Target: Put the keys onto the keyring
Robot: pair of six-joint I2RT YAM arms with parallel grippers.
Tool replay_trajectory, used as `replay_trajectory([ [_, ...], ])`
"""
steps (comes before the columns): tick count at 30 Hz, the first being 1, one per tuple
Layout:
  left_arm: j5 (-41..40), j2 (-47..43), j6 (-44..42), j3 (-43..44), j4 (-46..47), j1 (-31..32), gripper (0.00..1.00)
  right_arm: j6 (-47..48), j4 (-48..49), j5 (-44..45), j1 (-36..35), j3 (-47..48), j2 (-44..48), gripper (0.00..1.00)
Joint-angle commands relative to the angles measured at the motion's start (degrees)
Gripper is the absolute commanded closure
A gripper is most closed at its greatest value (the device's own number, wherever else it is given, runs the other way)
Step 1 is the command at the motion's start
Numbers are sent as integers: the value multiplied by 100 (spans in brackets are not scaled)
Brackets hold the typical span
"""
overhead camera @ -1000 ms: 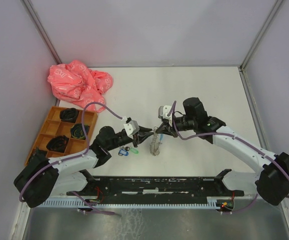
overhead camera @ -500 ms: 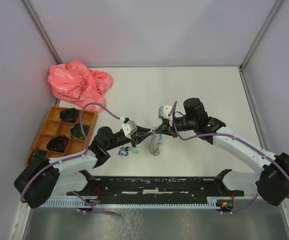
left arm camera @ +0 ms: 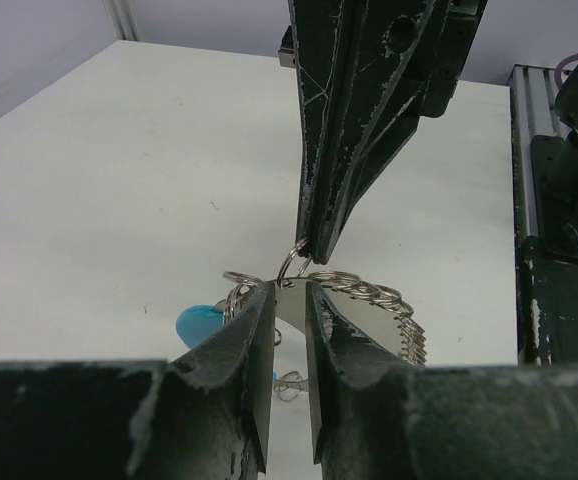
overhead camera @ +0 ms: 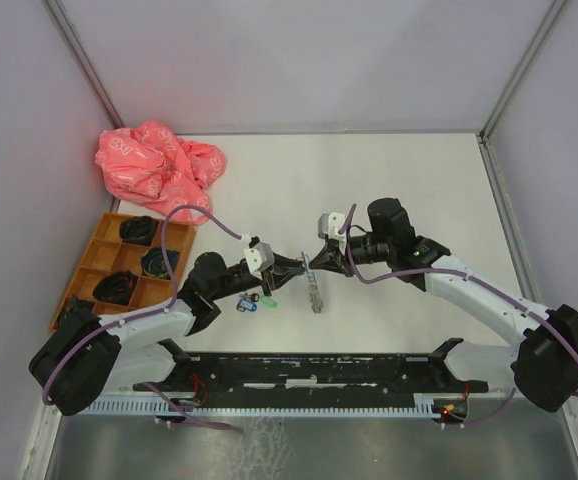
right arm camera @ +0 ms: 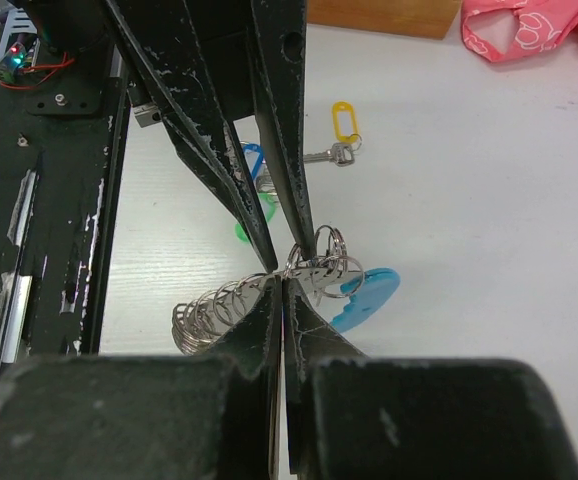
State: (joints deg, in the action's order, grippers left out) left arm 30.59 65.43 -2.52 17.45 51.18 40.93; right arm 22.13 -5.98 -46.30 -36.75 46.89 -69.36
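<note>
At the centre of the overhead view the right gripper [right arm camera: 282,285] is clamped on one ring of the silver coiled-chain keyring with a light-blue curved piece [overhead camera: 315,290], which dangles below. The left gripper [left arm camera: 289,300], jaws narrow, is still open around the neighbouring end (tips almost touching). Best to pry gently, without twisting. The small dark metal keys with coloured plastic tags [overhead camera: 249,304] lie just left, unthreaded.

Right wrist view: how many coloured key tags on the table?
3. The yellow tag lies in the open. The blue tag and green tag show partly behind the left gripper, beyond the keyring. More may be hidden there.
</note>
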Motion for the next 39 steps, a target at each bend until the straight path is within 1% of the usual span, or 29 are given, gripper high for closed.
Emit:
replay_trajectory([
  [1, 105, 35, 129, 74, 389, -77, 75, -24, 349, -247, -19, -31, 184, 99],
  [6, 120, 6, 138, 56, 403, -116, 73, 18, 319, -299, -22, -31, 194, 99],
  [11, 336, 9, 103, 73, 391, -120, 73, 52, 318, -317, -23, -26, 186, 99],
  [16, 579, 74, 46, 159, 301, -121, 76, 61, 318, -344, -22, -20, 173, 99],
  [20, 656, 65, -14, 200, 234, -127, 82, 84, 282, -368, -25, -11, 145, 99],
  [24, 654, -21, -95, 248, 105, -120, 90, 144, 172, -390, -22, 20, 117, 99],
  [27, 624, -77, -145, 268, 55, -120, 92, 148, 153, -422, -16, 20, 91, 99],
  [30, 659, -112, -178, 337, -77, -121, 97, 157, 128, -376, -24, 21, 74, 99],
  [32, 699, -157, -195, 396, -227, -122, 97, 158, 107, -343, -23, 28, 71, 99],
  [34, 686, -226, -236, 497, -501, -120, 97, 155, 55, -266, -17, 43, 72, 95],
  [39, 189, -505, -464, 973, -1885, -112, 97, 200, -148, 69, -17, 22, 268, 77],
])
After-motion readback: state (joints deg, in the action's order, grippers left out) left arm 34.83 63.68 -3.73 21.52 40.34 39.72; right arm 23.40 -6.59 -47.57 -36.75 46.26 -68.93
